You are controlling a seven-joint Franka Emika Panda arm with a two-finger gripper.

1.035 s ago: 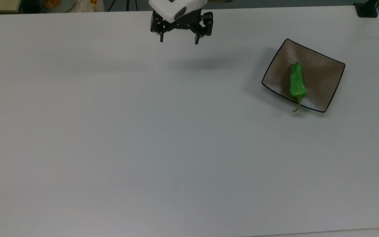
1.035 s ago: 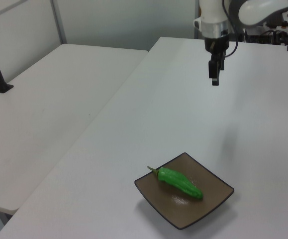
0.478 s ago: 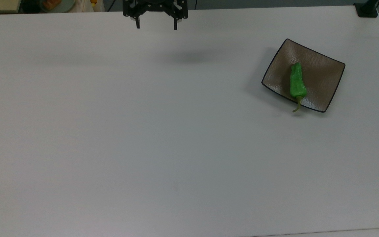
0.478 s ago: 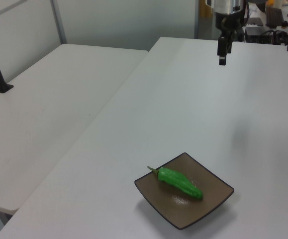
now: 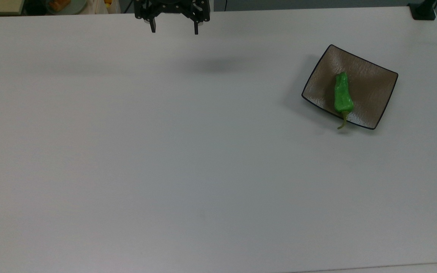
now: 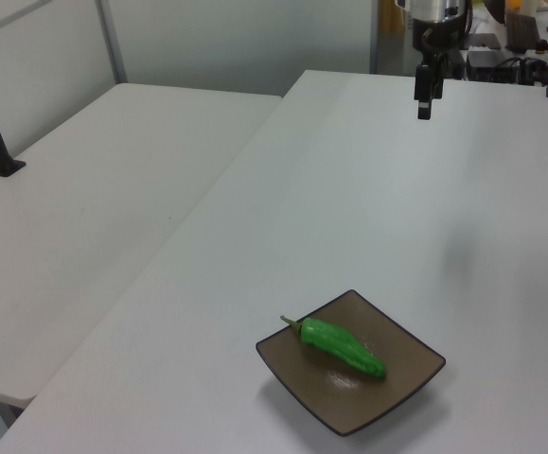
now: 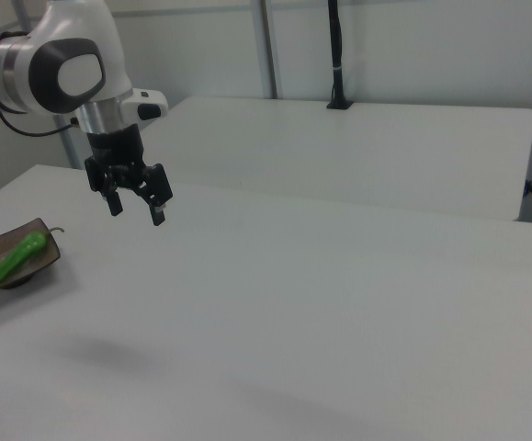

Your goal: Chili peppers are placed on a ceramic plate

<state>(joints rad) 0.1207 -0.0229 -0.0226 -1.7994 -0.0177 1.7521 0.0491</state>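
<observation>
Top view: gripper (image 5: 173, 30) spread wide, empty, well apart from pepper (image 5: 342, 96) on plate (image 5: 370, 81). Pepper likely light, slick, soft; grip mid-body.

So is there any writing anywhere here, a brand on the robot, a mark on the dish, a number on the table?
No readable text:
the ceramic plate carries surface texture alone, the chili pepper is plain green, the table is blank white, and the arm's white casing and open gripper show no logo.
</observation>
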